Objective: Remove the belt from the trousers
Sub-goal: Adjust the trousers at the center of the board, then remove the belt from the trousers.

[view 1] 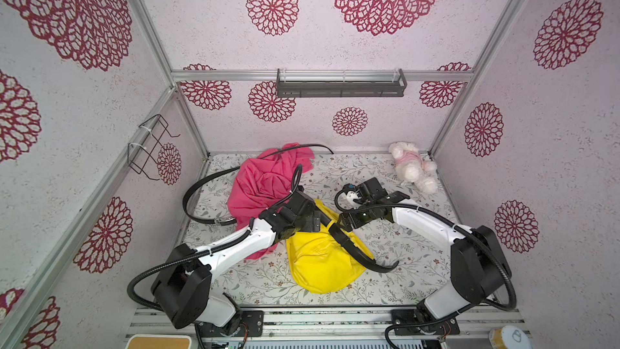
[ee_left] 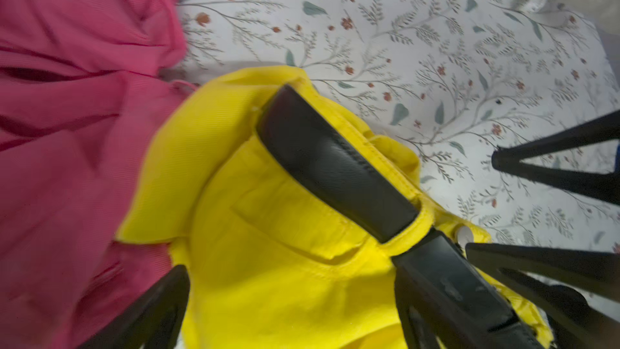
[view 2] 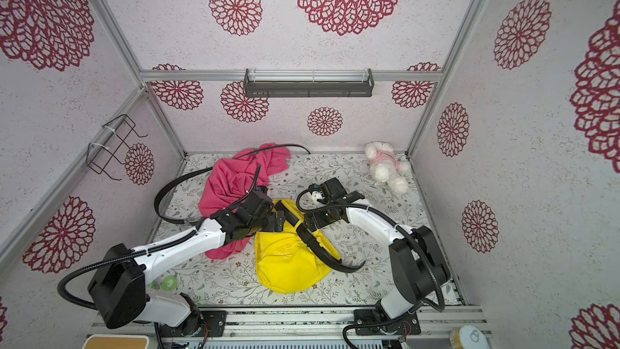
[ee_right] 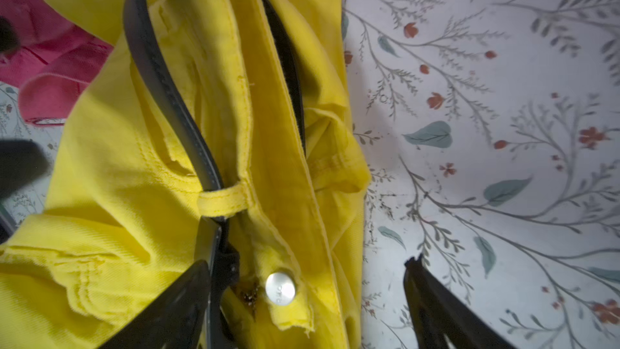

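Right end effector (ee_right: 307, 263) and left end effector (ee_left: 295, 283) gape; I should grip belt (ee_right: 174, 102) beside its loop (ee_right: 223, 201), pulling lengthwise, trousers (ee_right: 110, 162) pinned.

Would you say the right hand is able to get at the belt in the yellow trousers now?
Probably yes: the right hand is open right beside the belt, and nothing covers it there.

In both top views the white-and-black left arm (view 1: 235, 245) covered the waist of the crumpled yellow cotton trousers (view 1: 318, 263), hiding part of the black leather belt (view 1: 350, 246). In the right wrist view the belt ran off the frame edge; lettering on the round silver button (ee_right: 280, 288) was unreadably small.
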{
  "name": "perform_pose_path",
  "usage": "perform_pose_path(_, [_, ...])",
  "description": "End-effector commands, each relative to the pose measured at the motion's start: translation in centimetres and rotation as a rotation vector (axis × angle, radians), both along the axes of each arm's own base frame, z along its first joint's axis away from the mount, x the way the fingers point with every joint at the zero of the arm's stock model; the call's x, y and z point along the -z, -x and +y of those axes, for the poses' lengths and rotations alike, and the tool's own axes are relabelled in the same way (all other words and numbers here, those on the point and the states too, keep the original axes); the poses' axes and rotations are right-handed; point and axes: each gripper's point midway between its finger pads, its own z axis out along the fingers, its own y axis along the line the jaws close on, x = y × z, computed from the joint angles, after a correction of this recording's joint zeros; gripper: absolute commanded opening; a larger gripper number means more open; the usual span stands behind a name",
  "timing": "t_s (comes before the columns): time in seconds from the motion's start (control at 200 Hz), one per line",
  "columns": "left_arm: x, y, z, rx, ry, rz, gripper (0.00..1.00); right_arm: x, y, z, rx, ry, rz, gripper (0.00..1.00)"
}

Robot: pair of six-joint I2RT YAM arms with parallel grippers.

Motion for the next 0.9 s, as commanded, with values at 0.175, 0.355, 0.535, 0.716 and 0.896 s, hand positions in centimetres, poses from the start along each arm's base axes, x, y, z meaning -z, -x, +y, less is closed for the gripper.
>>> perform_pose_path(0.175, [3.0, 2.7, -4.1, 0.157, 0.031, 0.079, 0.99, -1.1, 4.1, -1.1, 0.043, 0.030, -0.032, 0.95])
perform_pose_path(0.355, [3.0, 4.3, -3.6, 0.153, 0.051, 0.089, 0.99, 1.8, 6.1, 0.5, 0.017, 0.024, -0.005, 0.98])
perform_pose_path(0.535, [5.1, 5.2, -3.9, 0.175, 0.032, 0.143, 0.81, 4.1, 4.4, -0.3, 0.056, 0.086, -0.023, 0.97])
perform_pose_path(0.716, [4.6, 5.0, -4.2, 0.185, 0.023, 0.144, 0.27, 3.8, 2.4, -1.7, 0.070, 0.128, -0.051, 0.97])
perform_pose_path(0.896, [1.4, 4.9, -4.0, 0.175, 0.063, 0.090, 0.00, 2.5, 1.1, -3.0, 0.074, 0.156, -0.094, 0.97])
